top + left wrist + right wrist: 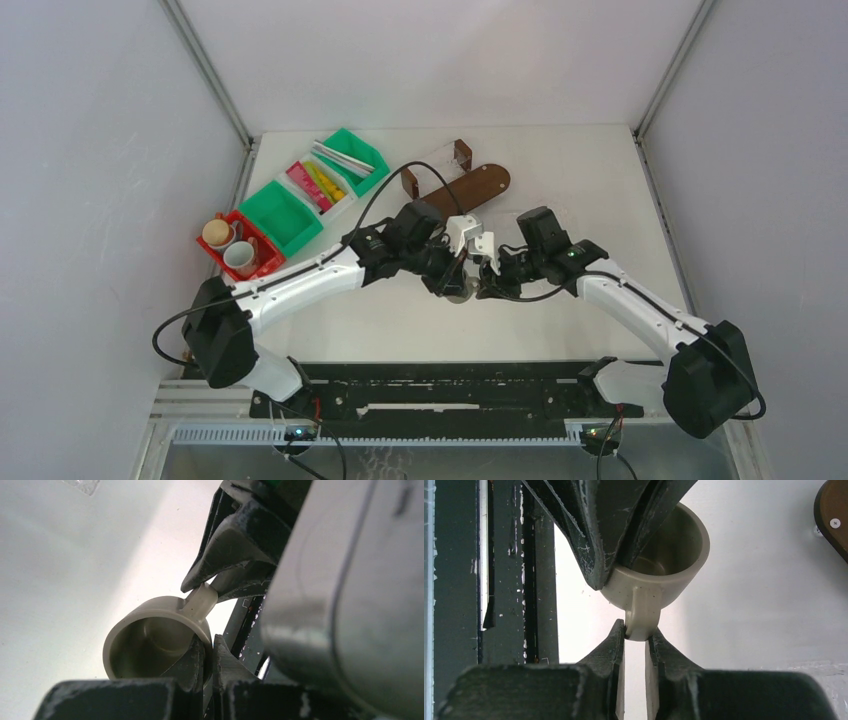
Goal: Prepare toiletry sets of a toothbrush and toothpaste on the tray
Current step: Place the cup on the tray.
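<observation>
A grey mug (459, 291) hangs above the table between both arms. My left gripper (447, 282) is shut on its rim wall, with one finger inside the mug (150, 645) and one outside; the gripper (210, 662) shows at the bottom of the left wrist view. My right gripper (488, 284) is shut on the mug's handle (642, 615), its fingertips (638, 637) on either side. The brown oval tray (468, 190) lies behind the grippers. Toothbrushes (343, 158) lie in a green bin and tubes (320, 185) in a white bin at the back left.
A red bin (262, 262) at the left holds two more mugs (228, 246). An empty green bin (282, 215) stands beside it. A clear box (437, 166) with brown ends stands behind the tray. White walls close in the table.
</observation>
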`<state>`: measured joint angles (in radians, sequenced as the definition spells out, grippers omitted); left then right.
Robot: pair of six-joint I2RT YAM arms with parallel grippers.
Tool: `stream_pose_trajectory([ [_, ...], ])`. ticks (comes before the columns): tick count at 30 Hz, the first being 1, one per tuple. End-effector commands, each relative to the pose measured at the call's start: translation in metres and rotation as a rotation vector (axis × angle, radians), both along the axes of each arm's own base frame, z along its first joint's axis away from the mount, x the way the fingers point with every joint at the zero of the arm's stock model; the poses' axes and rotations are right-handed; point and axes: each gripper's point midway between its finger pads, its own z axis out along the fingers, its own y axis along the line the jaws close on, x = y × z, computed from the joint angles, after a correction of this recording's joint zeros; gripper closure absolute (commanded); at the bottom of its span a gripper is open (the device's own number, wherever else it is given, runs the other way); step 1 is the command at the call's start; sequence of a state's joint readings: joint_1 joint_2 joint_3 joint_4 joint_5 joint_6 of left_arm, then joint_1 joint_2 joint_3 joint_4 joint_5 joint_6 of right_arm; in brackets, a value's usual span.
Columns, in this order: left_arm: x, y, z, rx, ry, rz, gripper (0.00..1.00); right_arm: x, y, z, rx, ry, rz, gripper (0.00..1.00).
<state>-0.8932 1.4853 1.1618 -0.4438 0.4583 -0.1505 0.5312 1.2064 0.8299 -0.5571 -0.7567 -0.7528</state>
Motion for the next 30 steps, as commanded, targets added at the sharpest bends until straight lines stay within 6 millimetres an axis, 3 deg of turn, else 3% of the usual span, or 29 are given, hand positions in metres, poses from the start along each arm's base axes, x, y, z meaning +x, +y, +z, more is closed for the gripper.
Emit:
stream_pose_trajectory([
  [1,0.008,-0.017,0.03,-0.058,-0.105,-0.027,0.97,0.009,0.017,0.024,0.051,-0.034,-0.001,0.89],
  [4,0.009,-0.017,0.029,-0.055,-0.108,-0.022,0.96,0.009,0.018,0.024,0.054,-0.022,-0.004,0.91],
  [8,0.01,-0.017,0.027,-0.053,-0.109,-0.016,0.97,0.006,0.02,0.027,0.07,0.002,-0.005,0.69],
  [12,0.009,-0.018,0.026,-0.057,-0.106,-0.014,0.99,0.008,0.019,0.032,0.086,0.002,-0.022,0.61],
  [26,0.009,-0.022,0.026,-0.076,-0.095,-0.011,1.0,0.026,0.017,0.049,0.145,0.01,-0.135,0.61],
  [30,0.011,-0.021,0.029,-0.093,-0.098,0.0,1.0,0.023,0.016,0.051,0.157,0.022,-0.122,0.6],
])
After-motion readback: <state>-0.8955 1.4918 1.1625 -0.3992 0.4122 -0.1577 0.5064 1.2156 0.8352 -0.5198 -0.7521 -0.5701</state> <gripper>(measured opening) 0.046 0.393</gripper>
